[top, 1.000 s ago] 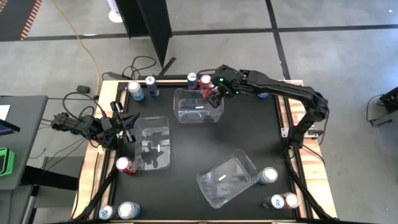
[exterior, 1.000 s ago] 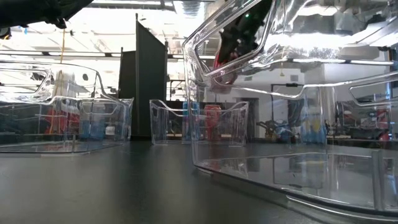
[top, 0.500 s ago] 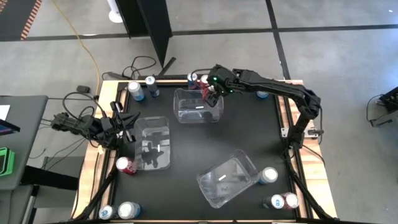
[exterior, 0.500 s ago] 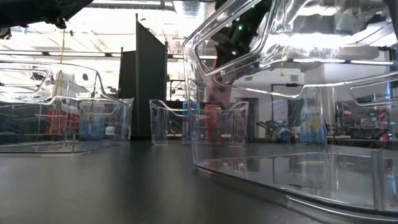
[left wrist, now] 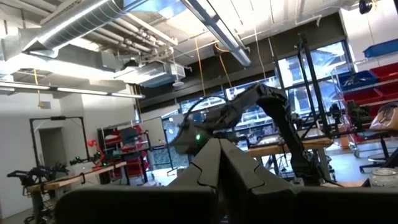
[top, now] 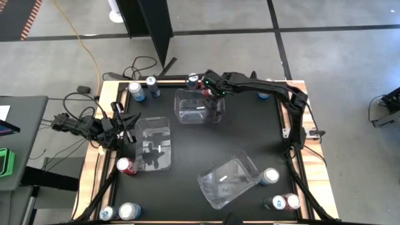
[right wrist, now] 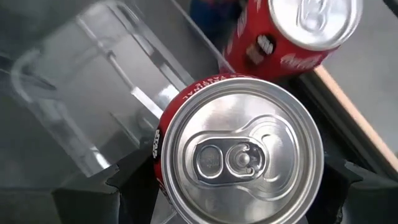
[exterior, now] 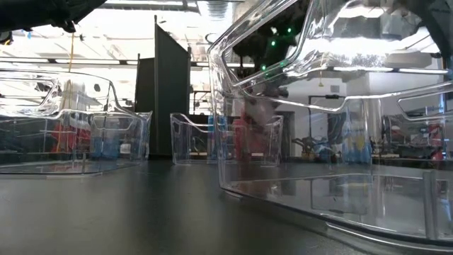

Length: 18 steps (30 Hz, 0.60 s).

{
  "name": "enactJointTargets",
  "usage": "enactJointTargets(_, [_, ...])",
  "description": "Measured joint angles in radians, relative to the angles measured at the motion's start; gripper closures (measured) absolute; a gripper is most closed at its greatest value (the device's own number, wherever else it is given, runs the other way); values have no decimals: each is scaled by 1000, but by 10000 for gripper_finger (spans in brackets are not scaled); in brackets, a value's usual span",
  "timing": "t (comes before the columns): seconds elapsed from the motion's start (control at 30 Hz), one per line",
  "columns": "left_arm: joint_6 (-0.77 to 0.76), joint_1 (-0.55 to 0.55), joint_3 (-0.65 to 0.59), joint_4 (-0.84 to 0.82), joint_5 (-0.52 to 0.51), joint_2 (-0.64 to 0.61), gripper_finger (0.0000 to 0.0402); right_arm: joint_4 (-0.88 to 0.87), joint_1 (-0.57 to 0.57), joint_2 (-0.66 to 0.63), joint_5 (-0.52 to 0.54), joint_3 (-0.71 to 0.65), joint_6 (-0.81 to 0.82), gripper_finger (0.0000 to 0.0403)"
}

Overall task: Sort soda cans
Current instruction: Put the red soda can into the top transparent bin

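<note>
The right gripper (right wrist: 239,186) holds its jaws wide apart around a red cylindrical soda can with a silver top (right wrist: 239,158), one dark finger on each side of it, over the far clear plastic rectangular bin (top: 199,106). The fingers grip the can. A second red can (right wrist: 292,31) beyond it bears white script, partly readable as Coca-Cola. The left gripper (top: 128,127) waits at the left edge, jaws together. Three clear bins sit on the black table.
</note>
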Motion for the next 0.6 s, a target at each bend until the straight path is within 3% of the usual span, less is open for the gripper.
enactJointTargets(0.6, [0,0,0,-1,0,0,401,11,-10,44,6,-14,34,81])
